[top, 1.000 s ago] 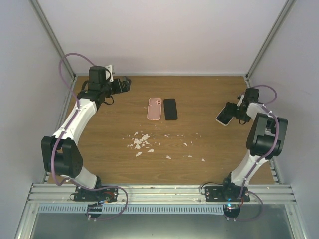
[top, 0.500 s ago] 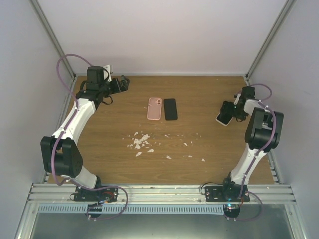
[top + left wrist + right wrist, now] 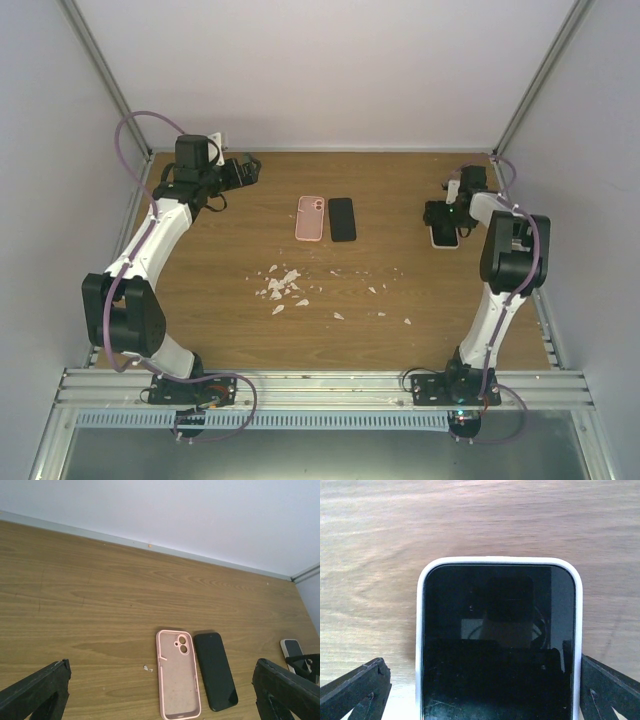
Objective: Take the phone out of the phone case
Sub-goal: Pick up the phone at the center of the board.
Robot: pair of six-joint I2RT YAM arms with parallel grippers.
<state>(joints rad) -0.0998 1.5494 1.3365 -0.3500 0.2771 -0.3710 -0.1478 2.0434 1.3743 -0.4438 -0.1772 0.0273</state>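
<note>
The phone (image 3: 495, 630) in its white phone case (image 3: 420, 630) lies face up on the table (image 3: 400, 190) toward 3 o'clock. Our right gripper (image 3: 441, 214) hangs over it, jaws spread, grasping nothing. Our left gripper (image 3: 246, 168), at 10 o'clock, is likewise released. We see a pink case (image 3: 178, 672) and a black phone (image 3: 215, 670) side by side mid-table.

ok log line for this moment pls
left fingers: open, holding nothing | right fingers: open, straddling white-cased phone | pink case: empty, beside black phone
</note>
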